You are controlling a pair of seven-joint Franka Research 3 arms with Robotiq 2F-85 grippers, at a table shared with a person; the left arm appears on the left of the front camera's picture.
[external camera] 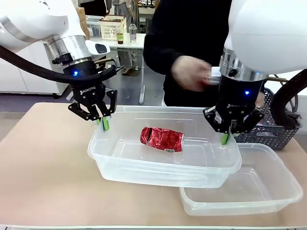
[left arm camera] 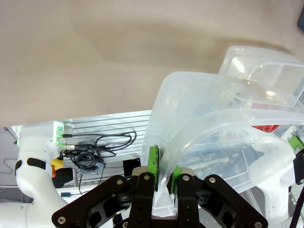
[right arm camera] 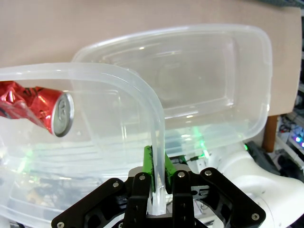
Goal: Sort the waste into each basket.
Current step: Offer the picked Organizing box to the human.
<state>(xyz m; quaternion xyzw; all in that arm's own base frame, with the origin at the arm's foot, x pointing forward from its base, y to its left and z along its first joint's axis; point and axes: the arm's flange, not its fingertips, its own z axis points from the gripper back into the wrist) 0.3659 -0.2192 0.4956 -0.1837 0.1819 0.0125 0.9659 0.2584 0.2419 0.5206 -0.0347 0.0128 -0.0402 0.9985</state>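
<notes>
I have two pincers, and both are busy. My left pincer is pinched tight on the thick rim of the big see-through plastic tub, at its left end. My right pincer is pinched tight on the same rim at the right end. The thin wall sits between my green pads on each side.

The squashed red-and-silver metal drink can lies on its side on the floor of this tub. It is in the middle, between my two pincers, and about as far from one as from the other. Its long way runs from left to right, the same as the tub's long side. Its round silver top looks toward my right pincer.

The big tub hangs over the light brown table, near the middle. Its right front corner is over a second clear plastic tub that sits at the table's front right corner. I cannot tell if the two tubs touch.

A dark lattice basket stands by the table's right edge, behind my right arm. A person's hand is up at the far side, too blurry to tell what it holds.

I think the next move needs both arms going together. If one end dips, the can may slide toward that end.
</notes>
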